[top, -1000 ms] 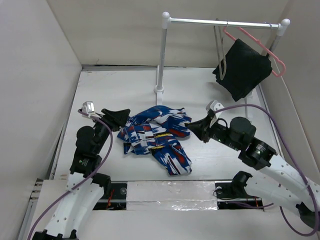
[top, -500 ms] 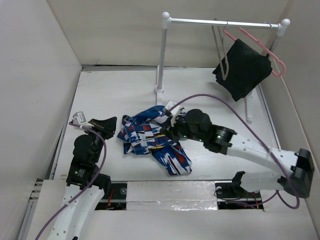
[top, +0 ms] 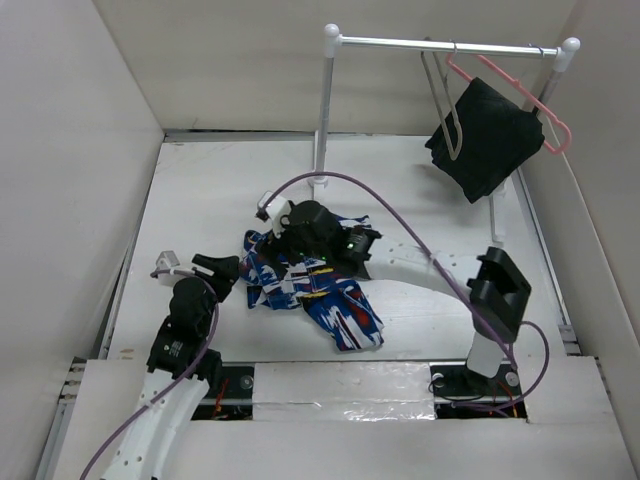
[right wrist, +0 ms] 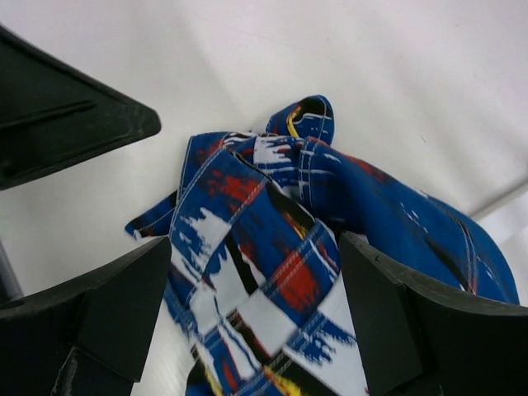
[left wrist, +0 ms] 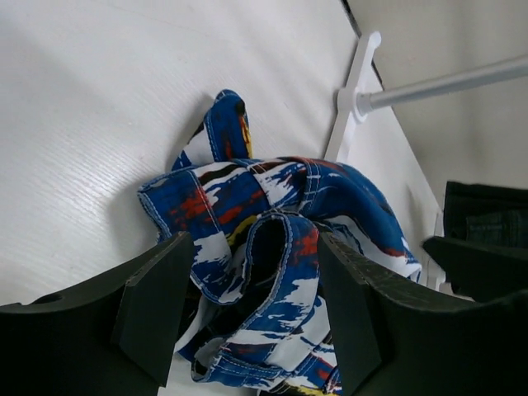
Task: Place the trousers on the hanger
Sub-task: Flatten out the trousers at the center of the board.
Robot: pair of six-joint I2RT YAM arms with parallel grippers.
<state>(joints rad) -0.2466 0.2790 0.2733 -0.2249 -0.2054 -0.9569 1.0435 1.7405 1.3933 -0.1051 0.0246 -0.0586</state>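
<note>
The trousers [top: 318,290], printed in blue, white, red and black, lie crumpled on the white table in the middle. My right gripper [top: 283,252] reaches across from the right and hangs over their left part. In the right wrist view its jaws stand open [right wrist: 256,318] with the trousers [right wrist: 272,247] just below them. My left gripper [top: 228,272] sits at the trousers' left edge, open. In the left wrist view [left wrist: 256,318] a rolled hem of the trousers [left wrist: 280,247] lies ahead between its fingers. The grey wire hanger [top: 447,112] hangs on the rail at the back right.
A white rack with a metal rail [top: 440,44] stands at the back, its post [top: 321,110] behind the trousers. A pink hanger [top: 555,125] on the rail carries a black cloth [top: 487,138]. White walls close in the left, back and right.
My right arm has swung from the right side leftward across the trousers. My left gripper has drawn back and down toward the near left. The trousers lie much as before.
</note>
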